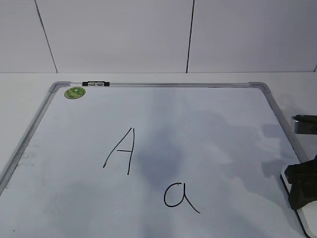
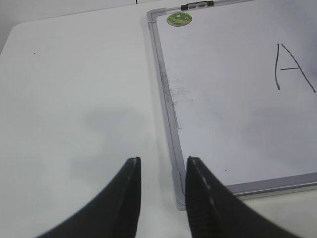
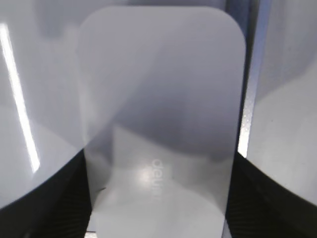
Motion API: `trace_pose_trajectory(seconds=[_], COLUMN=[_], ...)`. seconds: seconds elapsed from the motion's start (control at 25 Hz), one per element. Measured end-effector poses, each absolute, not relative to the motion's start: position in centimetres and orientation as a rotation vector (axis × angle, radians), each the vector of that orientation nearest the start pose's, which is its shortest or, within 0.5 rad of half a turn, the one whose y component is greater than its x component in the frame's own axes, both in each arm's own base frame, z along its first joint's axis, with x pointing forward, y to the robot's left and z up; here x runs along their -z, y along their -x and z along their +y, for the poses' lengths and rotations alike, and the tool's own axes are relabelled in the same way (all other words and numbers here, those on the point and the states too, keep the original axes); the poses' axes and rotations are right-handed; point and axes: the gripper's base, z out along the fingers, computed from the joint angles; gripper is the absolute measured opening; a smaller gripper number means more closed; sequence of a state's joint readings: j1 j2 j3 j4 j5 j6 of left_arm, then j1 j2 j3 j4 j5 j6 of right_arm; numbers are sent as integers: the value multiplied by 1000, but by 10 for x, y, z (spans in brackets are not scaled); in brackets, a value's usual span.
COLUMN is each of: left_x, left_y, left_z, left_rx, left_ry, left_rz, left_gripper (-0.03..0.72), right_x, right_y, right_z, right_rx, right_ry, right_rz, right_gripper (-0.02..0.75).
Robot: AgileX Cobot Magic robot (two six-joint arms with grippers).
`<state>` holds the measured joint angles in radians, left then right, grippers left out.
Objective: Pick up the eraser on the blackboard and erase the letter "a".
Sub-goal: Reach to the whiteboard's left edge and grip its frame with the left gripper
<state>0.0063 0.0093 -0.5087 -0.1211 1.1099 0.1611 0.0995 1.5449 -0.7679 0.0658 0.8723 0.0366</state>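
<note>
The white eraser (image 3: 161, 99) with faint grey lettering lies at the right edge of the blackboard (image 1: 223, 129); only its white rim (image 1: 306, 221) shows in the exterior view. My right gripper (image 3: 159, 198) straddles it, with a black finger pressed against each long side, low over the board (image 1: 301, 188). The small letter "a" (image 1: 181, 197) is at the board's front middle, left of the eraser. My left gripper (image 2: 162, 166) is open and empty over the table, beside the board's near left corner (image 2: 179, 198).
A capital "A" (image 1: 121, 151) stands left of and behind the "a". A round green sticker (image 1: 75, 92) and a small black-and-white marker (image 1: 95, 84) sit at the board's far left edge. White table (image 2: 74, 99) lies left of the board.
</note>
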Motion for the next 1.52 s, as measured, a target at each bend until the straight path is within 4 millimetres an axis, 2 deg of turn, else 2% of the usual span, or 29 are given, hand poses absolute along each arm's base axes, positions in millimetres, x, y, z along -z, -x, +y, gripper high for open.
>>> trace_pose_trajectory(seconds=[0.24, 0.68, 1.16, 1.52], left_x=[-276, -276, -276, -276], left_y=[7, 7, 7, 7], left_z=[-10, -10, -10, -10], left_rx=[44, 44, 44, 44], left_ry=[-171, -171, -171, -171], left_rz=[2081, 2081, 2081, 2081], left_gripper=[235, 235, 235, 235], right_x=[-175, -204, -237, -240], right_y=[-240, -257, -267, -258], right_z=[29, 34, 80, 108], right_rx=[-81, -129, -131, -129], right_ry=[31, 22, 295, 451], right_rz=[3141, 3137, 3057, 3044], right_gripper=[560, 560, 559, 559])
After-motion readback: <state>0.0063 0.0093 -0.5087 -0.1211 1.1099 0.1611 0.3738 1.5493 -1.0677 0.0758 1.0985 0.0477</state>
